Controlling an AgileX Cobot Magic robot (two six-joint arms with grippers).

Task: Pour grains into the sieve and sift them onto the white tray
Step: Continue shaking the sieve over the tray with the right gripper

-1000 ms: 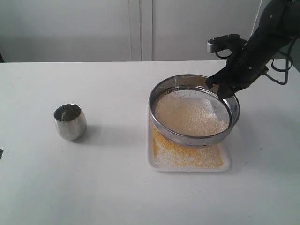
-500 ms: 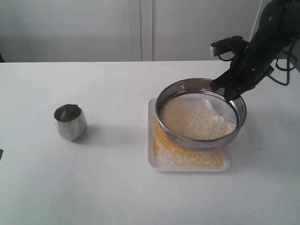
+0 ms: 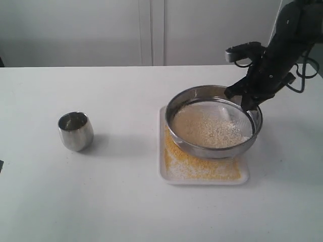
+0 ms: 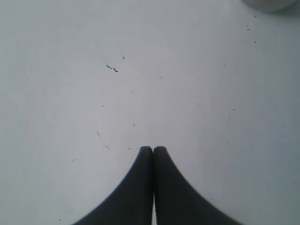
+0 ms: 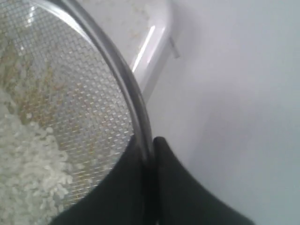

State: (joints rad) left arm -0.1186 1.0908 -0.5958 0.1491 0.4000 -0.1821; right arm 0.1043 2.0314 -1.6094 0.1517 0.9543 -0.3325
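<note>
The right gripper (image 5: 147, 144) clamps the rim of the sieve (image 3: 212, 151) over the white tray (image 3: 162, 174), pale grains (image 3: 209, 126) on its mesh, yellow grains scattered on the tray below; the left gripper (image 4: 153, 149) hangs closed over the worktop (image 4: 93, 93).

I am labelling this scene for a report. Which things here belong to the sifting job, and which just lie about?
In the job: sieve, grains, white tray, right gripper shut on the sieve rim.
Lying about: steel cup, standing apart; left gripper, shut, over the table.
</note>
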